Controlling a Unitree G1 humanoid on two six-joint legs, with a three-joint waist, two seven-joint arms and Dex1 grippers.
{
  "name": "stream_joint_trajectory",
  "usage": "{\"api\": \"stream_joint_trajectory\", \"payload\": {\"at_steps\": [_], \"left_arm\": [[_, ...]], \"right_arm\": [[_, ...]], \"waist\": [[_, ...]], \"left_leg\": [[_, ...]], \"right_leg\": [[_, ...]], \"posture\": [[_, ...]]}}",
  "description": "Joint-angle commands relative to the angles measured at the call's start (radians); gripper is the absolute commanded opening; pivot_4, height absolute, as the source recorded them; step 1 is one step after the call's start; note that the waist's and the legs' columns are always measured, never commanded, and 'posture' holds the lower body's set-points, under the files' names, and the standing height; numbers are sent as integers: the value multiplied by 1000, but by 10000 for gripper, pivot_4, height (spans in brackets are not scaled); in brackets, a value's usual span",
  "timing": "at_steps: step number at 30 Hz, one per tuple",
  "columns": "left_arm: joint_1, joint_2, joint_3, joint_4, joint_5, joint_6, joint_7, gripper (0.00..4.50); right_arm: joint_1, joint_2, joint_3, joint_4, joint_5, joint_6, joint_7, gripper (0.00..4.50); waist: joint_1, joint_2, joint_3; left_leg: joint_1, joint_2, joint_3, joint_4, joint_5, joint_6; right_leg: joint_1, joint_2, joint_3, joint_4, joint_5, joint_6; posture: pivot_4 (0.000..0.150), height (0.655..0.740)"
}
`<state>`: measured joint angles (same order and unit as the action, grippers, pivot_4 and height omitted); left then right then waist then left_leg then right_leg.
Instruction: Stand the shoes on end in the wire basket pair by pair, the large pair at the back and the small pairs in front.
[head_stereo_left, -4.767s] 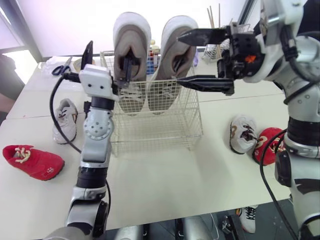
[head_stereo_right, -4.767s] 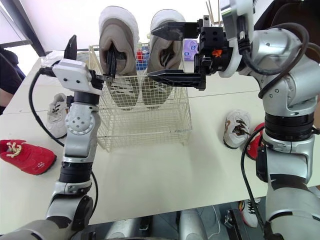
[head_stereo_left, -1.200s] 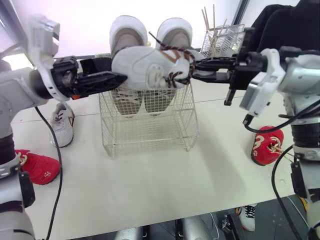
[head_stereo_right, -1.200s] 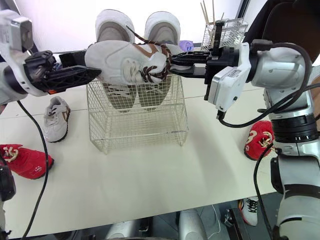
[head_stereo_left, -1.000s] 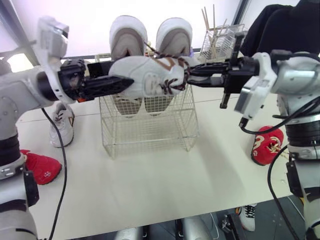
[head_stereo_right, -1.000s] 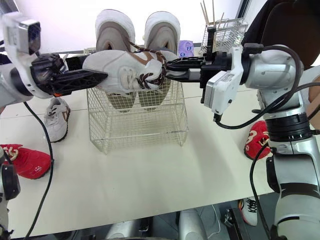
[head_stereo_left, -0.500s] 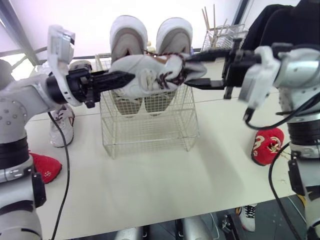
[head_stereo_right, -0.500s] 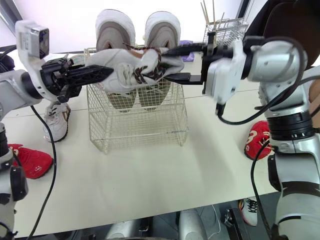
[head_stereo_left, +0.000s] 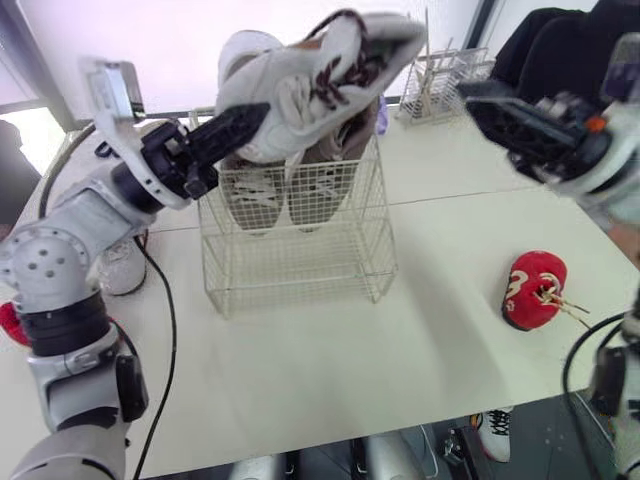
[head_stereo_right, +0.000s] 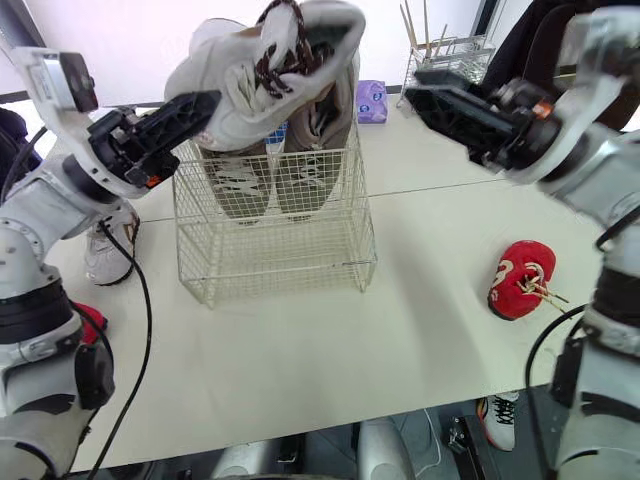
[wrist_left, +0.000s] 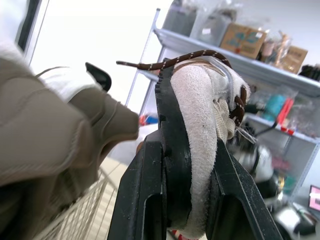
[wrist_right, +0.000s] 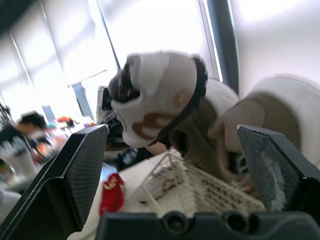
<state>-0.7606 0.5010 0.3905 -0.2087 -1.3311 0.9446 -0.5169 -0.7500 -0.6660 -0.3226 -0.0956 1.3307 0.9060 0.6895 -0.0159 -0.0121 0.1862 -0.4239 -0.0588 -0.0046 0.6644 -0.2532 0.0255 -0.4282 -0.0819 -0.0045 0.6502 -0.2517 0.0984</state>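
Observation:
My left gripper (head_stereo_left: 245, 120) is shut on a small white shoe with brown laces (head_stereo_left: 305, 75) and holds it tilted in the air above the wire basket (head_stereo_left: 300, 255). In the left wrist view the shoe's toe is pinched between the fingers. The large beige pair (head_stereo_left: 245, 190) stands on end at the back of the basket. My right gripper (head_stereo_right: 432, 100) hangs open and empty to the right of the basket, apart from the shoe. A small red shoe (head_stereo_left: 530, 290) lies on the table at the right.
Another small white shoe (head_stereo_right: 100, 250) and a red one (head_stereo_right: 88, 318) lie on the table left of the basket, behind my left arm. A wire holder with sticks (head_stereo_left: 435, 75) and a purple packet (head_stereo_right: 372, 100) stand at the back right.
My right gripper opened, let go of the white shoe and drew back to the right. The left gripper closed on the shoe and swung it upward above the basket.

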Motion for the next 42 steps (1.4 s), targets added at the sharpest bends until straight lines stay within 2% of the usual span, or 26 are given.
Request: {"api": "stream_joint_trajectory", "payload": {"at_steps": [1, 7, 17, 20, 23, 26, 27, 29, 30, 31, 36, 37, 42], "left_arm": [[-12, -24, -1, -38, -27, -50, 19, 2789], [17, -57, -30, -59, -34, -68, 39, 2789], [52, -82, -55, -89, -44, -93, 76, 2789], [61, -83, -64, -97, -42, -104, 82, 2789], [68, -78, -74, -105, -28, -114, 89, 2789], [82, -43, -98, -124, 22, -112, 93, 2789], [86, -27, -99, -126, 22, -103, 96, 2789], [94, 7, -95, -129, -5, -77, 100, 2789], [100, 32, -93, -135, -22, -61, 94, 13054], [103, 48, -92, -140, -34, -52, 90, 16754], [171, 236, -90, -200, 50, -17, -24, 42376], [192, 279, -85, -209, 68, -13, -58, 44335], [285, 423, -57, -232, 146, -38, -179, 44335]], "right_arm": [[-15, 107, 20, -88, 10, -55, -72, 44837], [-86, 279, 58, -85, -23, -136, -123, 44837], [-161, 352, 88, -54, -39, -155, -129, 44837], [-172, 359, 94, -48, -43, -154, -123, 37450], [-180, 361, 94, -42, -45, -153, -118, 21513], [-198, 357, 88, -37, -40, -147, -120, 9163], [-206, 347, 89, -33, -49, -144, -116, 6593], [-224, 315, 92, -20, -74, -136, -98, 6130], [-236, 295, 93, -12, -84, -130, -83, 6129], [-243, 283, 93, -7, -89, -126, -73, 6129], [-336, 107, 161, 77, -229, -112, 153, 6129], [-360, 67, 188, 105, -276, -126, 214, 6129], [-479, -72, 352, 281, -546, -284, 549, 6129]], "waist": [[4, 0, 0], [7, 0, 0], [4, 0, 0], [4, 0, 0], [4, 0, 0], [3, 0, 0], [3, 0, 0], [3, 0, 0], [3, 0, 0], [3, 0, 0], [2, 1, 0], [2, 1, 1], [1, 1, 1]], "left_leg": [[-1, 0, 0, 0, 1, -1], [-1, 0, 0, 1, 1, -2], [-1, 0, 0, 1, 1, -2], [-1, 0, 0, 1, 1, -1], [-1, 0, 0, 1, 1, -1], [-1, 0, 0, 1, 1, -1], [-1, 0, 0, 1, 1, -1], [-1, 0, 0, 1, 1, -1], [-1, 0, 0, 1, 1, -1], [-1, 0, 0, 1, 0, 1], [-1, 0, 0, 0, -1, 2], [-1, 0, 0, 0, -1, 3], [-1, 0, 0, -2, -3, 4]], "right_leg": [[-1, 0, 0, 0, 0, 0], [0, 0, 0, 0, 0, 0], [0, 1, 0, 0, 0, 0], [0, 1, 0, 0, 0, 0], [0, 1, 0, 0, 0, 0], [0, 1, 0, 0, 0, 0], [-1, 1, 0, 0, 0, 0], [-1, 1, 0, 0, 0, 0], [-1, 1, 0, 0, 0, 0], [-1, 1, 0, 0, 0, 0], [-1, 1, 0, -1, 0, 0], [-1, 1, 0, -1, 0, 0], [-1, 1, 0, -3, 0, -1]], "posture": [[1500, 7400], [1500, 7400], [1500, 7400], [1500, 7400], [1500, 7400], [1500, 7400], [1500, 7400], [1500, 7400], [1500, 7400], [1500, 7400], [1500, 7400], [1500, 7400], [1500, 7400]]}}
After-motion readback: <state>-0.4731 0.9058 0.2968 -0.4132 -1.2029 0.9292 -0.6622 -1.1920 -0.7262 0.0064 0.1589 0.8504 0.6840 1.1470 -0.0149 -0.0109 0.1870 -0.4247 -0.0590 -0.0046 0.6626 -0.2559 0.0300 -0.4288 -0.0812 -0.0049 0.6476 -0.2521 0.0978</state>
